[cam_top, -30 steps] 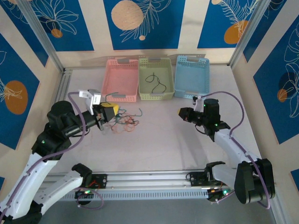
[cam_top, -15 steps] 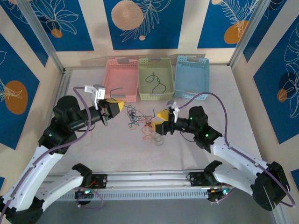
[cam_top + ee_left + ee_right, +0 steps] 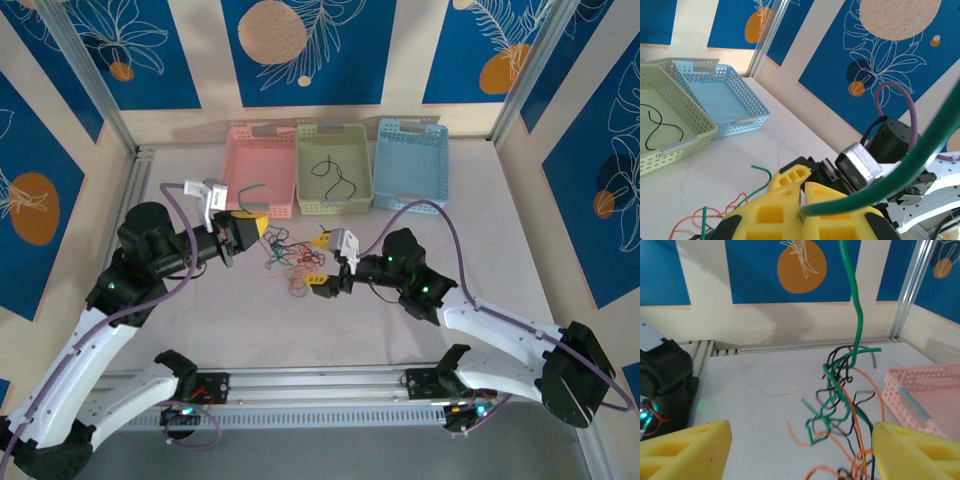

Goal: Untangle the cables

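The left yellow-padded gripper (image 3: 802, 200) is grasping 1 thin green cable (image 3: 900, 175); the right gripper (image 3: 320, 262) is standing released, just right of the tangle of thin coloured cables (image 3: 285, 255) lying on the pale table (image 3: 480, 250).

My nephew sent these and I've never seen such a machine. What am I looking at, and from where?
Two white robot arms stand at the near edge of a table. One picture looks down from above; the other two come from wrist cameras, so the yellow pads are each arm's own claw. A tangle of thin coloured cables lies on it, before pink, green and blue baskets; a black cable lies in the green one. The left claw pinches a green cable; the right claw is open, facing the tangle.
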